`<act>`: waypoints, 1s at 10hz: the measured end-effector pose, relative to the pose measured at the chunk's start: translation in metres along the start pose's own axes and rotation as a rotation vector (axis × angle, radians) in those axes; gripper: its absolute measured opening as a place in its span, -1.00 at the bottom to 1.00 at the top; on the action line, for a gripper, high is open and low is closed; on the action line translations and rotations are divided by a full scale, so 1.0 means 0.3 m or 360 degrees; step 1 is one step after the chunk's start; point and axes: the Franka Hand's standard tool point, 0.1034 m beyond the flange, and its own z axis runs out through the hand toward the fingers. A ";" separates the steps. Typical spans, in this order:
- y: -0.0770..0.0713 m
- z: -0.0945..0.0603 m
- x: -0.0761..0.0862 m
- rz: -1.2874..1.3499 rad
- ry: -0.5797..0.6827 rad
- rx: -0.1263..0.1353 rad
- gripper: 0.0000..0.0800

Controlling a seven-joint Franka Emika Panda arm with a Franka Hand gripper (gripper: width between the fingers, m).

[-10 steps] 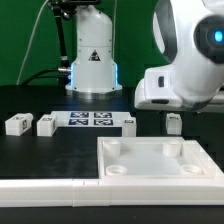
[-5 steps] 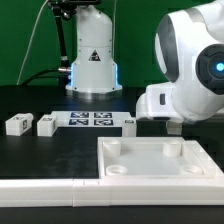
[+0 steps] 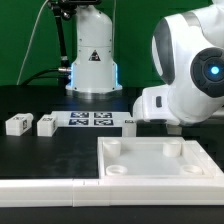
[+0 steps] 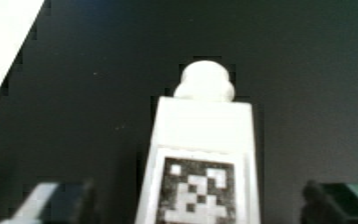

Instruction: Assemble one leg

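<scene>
In the wrist view a leg (image 4: 202, 140), a small white block with a rounded peg on one end and a black-and-white tag on its face, lies on the black table between my fingers. My gripper (image 4: 197, 205) is open, with a gap between the leg and each finger (image 4: 51, 205). In the exterior view the arm covers this leg and most of the gripper (image 3: 175, 124), which is low over the table at the right. Three more legs lie there: two at the left (image 3: 16, 124) (image 3: 45, 125) and one beside the marker board (image 3: 128, 122).
The marker board (image 3: 90, 120) lies at mid-table. A large white square tray-like piece (image 3: 160, 160) with corner holes sits in front of the gripper; the marker board's edge shows in the wrist view (image 4: 7, 60). A white rail (image 3: 50, 190) runs along the front. The robot base (image 3: 92, 55) stands behind.
The arm has come down and shifted toward the exterior view's left, so it now covers the leg at the right that showed a second ago. The other legs have not moved.
</scene>
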 end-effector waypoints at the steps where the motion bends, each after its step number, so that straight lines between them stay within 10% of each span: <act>1: 0.000 0.000 0.000 0.0000 0.0000 0.0000 0.02; 3: 0.000 0.000 0.000 0.0000 0.0000 0.0000 -0.28; 10: 0.003 -0.006 -0.006 -0.0009 -0.0010 0.0000 -0.27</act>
